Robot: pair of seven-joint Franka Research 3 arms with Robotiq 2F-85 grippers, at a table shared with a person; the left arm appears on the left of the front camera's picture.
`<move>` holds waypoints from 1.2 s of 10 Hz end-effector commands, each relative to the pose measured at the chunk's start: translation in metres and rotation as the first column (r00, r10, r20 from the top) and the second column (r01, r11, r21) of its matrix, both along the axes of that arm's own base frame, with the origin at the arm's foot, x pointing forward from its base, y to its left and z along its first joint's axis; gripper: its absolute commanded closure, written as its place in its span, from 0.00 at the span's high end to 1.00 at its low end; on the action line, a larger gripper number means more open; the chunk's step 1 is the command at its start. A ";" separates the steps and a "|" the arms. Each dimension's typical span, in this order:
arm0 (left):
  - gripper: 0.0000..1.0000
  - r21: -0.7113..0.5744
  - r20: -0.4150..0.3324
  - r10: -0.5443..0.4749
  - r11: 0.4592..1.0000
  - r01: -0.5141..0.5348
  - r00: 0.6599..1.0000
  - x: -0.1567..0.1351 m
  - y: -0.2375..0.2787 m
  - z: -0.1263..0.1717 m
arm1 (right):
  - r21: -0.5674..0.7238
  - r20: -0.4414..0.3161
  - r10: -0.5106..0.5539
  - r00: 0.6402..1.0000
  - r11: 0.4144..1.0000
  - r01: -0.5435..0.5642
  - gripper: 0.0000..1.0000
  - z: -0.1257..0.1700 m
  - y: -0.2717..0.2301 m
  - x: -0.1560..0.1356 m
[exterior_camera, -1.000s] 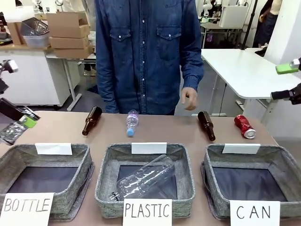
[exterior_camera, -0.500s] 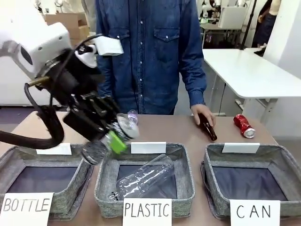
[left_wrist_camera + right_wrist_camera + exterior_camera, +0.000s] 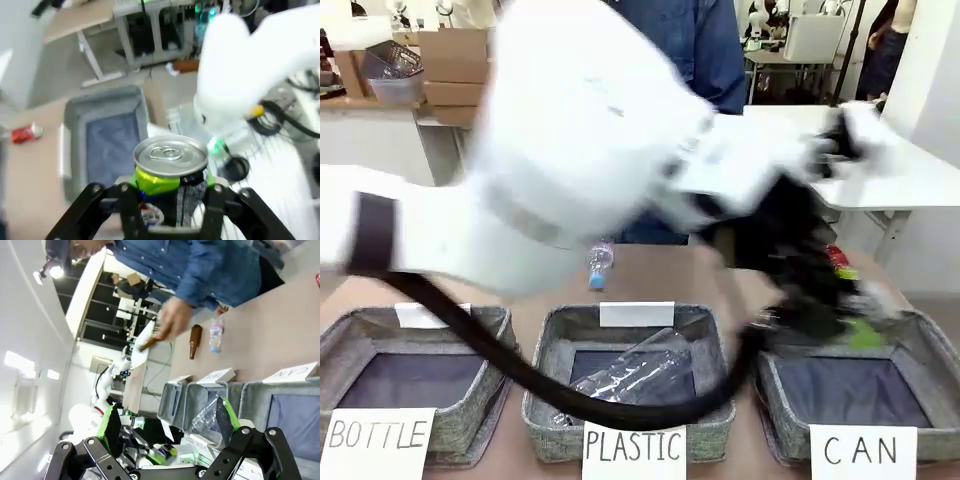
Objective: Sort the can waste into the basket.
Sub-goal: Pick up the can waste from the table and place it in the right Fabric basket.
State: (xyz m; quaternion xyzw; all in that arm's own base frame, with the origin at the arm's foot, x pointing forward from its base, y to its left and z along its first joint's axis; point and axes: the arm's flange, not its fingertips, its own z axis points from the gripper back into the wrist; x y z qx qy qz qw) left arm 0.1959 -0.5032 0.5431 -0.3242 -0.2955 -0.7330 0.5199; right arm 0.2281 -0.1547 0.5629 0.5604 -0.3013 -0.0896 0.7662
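Observation:
My left gripper is shut on the black can, whose silver top and green print show between the fingers. In the front view the left arm sweeps blurred across the table, and the left gripper hangs over the back rim of the grey basket with the "CAN" sign. The same basket lies below the held can. The red can lies on the table behind the basket, partly hidden by the arm in the front view. My right gripper is open and holds nothing.
The "PLASTIC" basket holds a clear bottle; the "BOTTLE" basket stands at the left. A small plastic bottle and a brown bottle lie on the table. The person's hand is raised, blurred, over the far edge.
My left arm has swung from the far left across the table to the CAN basket, carrying the black can. The person's hand reached the right brown bottle and then lifted.

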 end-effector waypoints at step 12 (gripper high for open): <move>0.45 -0.007 0.074 0.114 0.993 -0.114 0.991 0.054 -0.141 -0.086 | 0.000 0.000 0.000 1.000 1.000 0.000 1.00 0.000 0.000 0.000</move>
